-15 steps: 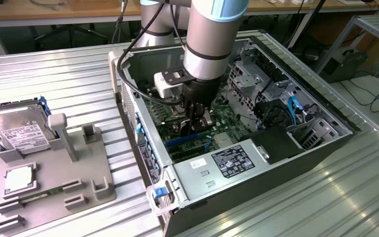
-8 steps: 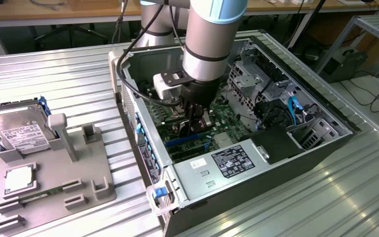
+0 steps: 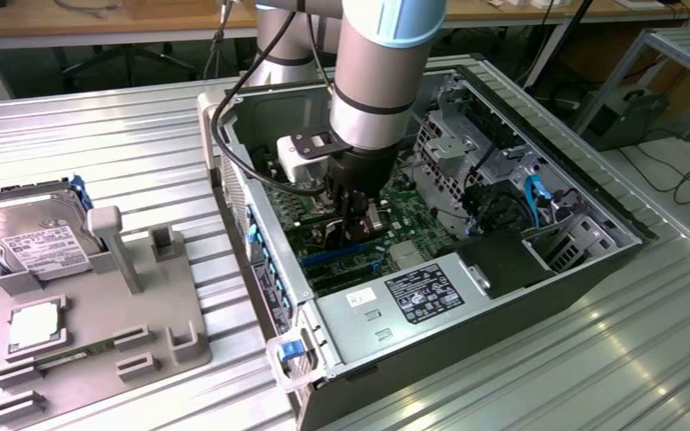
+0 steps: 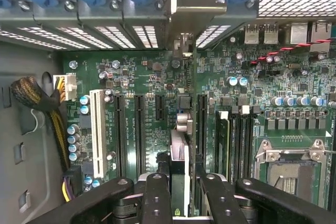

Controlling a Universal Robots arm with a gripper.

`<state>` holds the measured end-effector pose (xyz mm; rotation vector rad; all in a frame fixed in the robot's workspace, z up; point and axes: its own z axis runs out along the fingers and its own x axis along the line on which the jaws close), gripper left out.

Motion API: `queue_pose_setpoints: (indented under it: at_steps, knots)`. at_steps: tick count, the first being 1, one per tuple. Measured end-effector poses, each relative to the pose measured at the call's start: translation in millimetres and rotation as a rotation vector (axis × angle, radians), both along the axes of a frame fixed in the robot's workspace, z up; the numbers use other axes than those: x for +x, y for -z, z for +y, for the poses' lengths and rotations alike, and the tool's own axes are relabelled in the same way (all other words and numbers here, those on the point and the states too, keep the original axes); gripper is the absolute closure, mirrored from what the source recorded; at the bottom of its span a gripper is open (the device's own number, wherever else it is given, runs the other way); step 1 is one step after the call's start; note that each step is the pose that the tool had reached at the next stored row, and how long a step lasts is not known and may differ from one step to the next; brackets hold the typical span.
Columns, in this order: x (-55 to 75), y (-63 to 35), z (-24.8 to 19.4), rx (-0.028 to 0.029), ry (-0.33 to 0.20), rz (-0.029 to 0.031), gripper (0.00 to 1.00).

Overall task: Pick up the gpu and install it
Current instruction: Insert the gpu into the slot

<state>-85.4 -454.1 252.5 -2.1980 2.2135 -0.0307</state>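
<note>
Silver arm point(image 3: 375, 81), black hand point(image 3: 358, 224), black cable point(image 3: 240, 90)

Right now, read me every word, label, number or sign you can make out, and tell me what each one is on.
No text reads clearly.
Hard drive white label: print too small.
Power supply label: white print, too blurred.
Motherboard white lettering between slots: too small.

Hard drive point(image 3: 36, 241) upright in grey holder point(image 3: 141, 346) beside open computer case point(image 3: 585, 269).
</note>
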Motion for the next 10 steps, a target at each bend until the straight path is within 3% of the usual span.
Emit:
queue_pose_setpoints:
  at_steps: [10]
  knots:
    - [-0.4, 5.8, 1.4, 0.0004, 0.000, 0.0001, 0.73]
